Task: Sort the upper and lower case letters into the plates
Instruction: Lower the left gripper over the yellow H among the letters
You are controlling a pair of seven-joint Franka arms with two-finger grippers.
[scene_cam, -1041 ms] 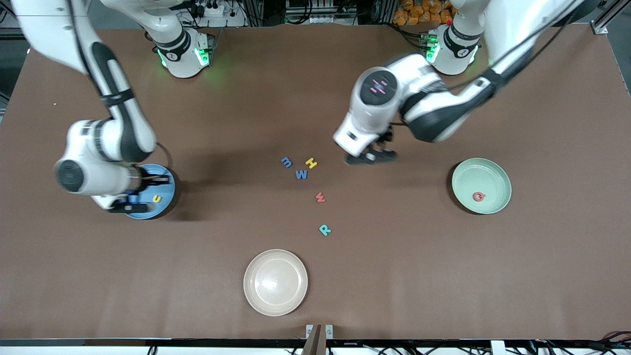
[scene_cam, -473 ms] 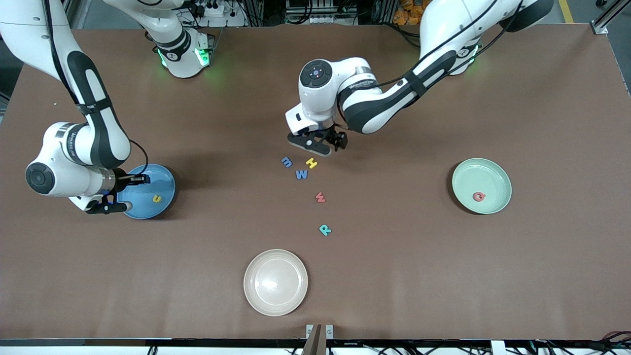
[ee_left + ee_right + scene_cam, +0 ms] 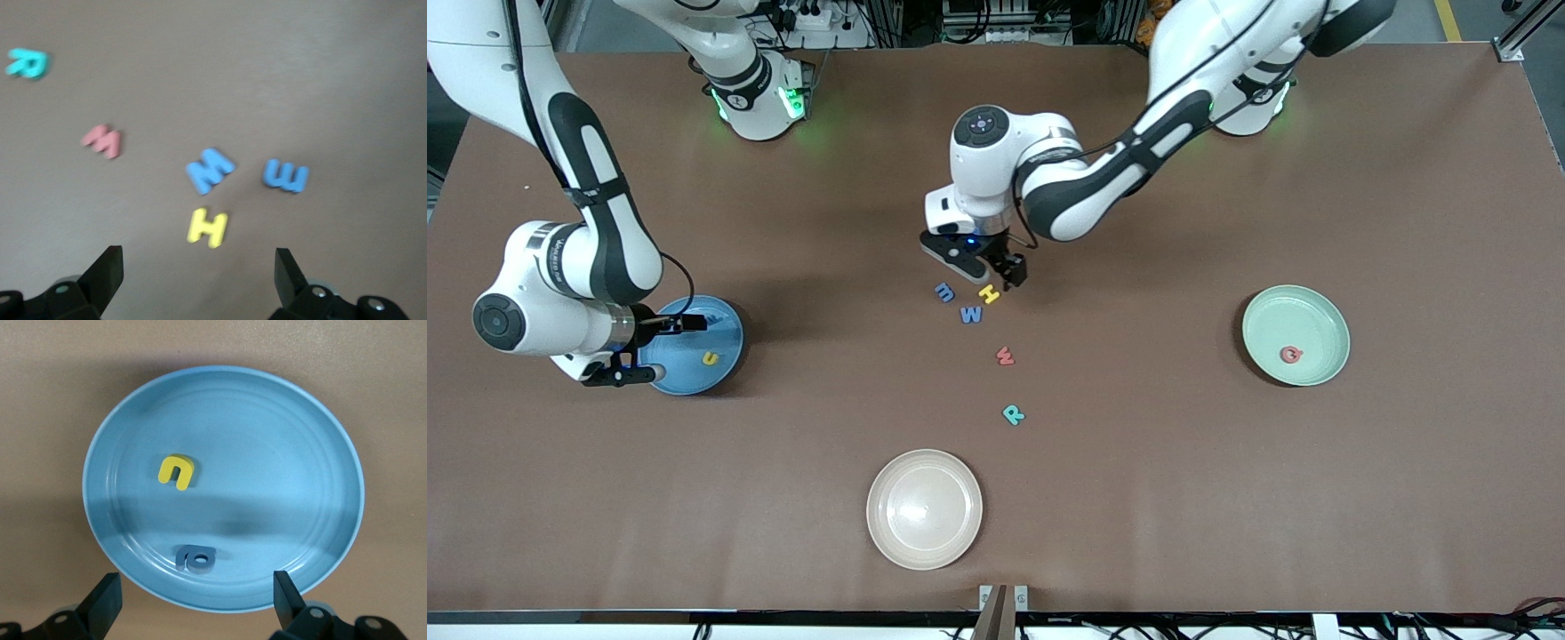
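I have the left gripper (image 3: 991,277) over the yellow H (image 3: 988,293), jaws wide and empty. The right gripper (image 3: 646,349) hangs jaws apart over the blue plate (image 3: 729,329) (yellow u (image 3: 176,472), grey letter (image 3: 195,558) inside). The green plate (image 3: 1316,307) sits at the left arm's end of the counter (image 3: 1227,489).

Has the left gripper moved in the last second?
Yes. The left gripper has swung from over bare table on the mint plate side of the letters toward the right arm's end, and now hangs open over the yellow H.
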